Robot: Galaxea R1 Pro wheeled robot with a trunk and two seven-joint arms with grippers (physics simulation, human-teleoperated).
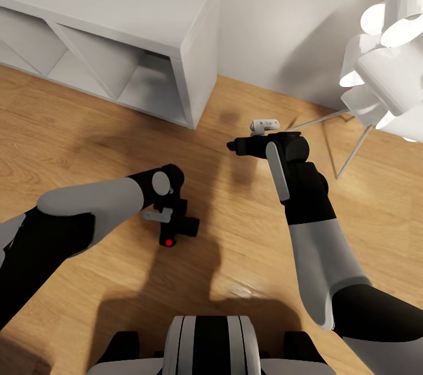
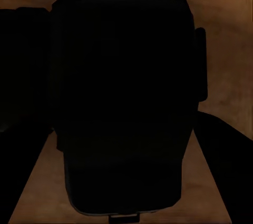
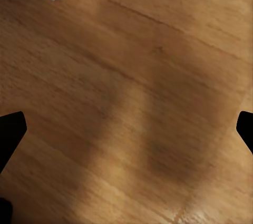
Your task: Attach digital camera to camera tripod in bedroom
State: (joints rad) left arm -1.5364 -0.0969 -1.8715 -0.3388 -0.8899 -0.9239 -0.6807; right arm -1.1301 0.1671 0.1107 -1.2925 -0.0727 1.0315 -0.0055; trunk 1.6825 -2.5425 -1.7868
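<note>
Wood floor: light planks, crossed by soft shadows from the robot's arms and trunk.
Digital camera: matte black and boxy, low over the floor ahead of the robot's base, small round red button facing up, stubby lens toward the robot's right.
Left tool: closed around the digital camera, coming down on it from above; a grey bracket of the wrist sits just beside the camera body.
Left wrist view: the camera's dark body is very close to the lens, with strips of brown floor showing at the edges; the fingers cannot be made out against it.
Right tool: held out over bare floor, well apart from the camera, pointing toward the shelf unit.
Right tool state: spread wide and holding nothing; the two black fingertips sit at opposite edges of the right wrist view with plank floor between them.
Shelf unit: white, with open cube compartments, standing on the floor against the pale wall.
Floor lamp: white layered shade at the robot's right, thin legs resting on the floor near the wall.
Robot base: black and white, at the lower edge of the head view.
</note>
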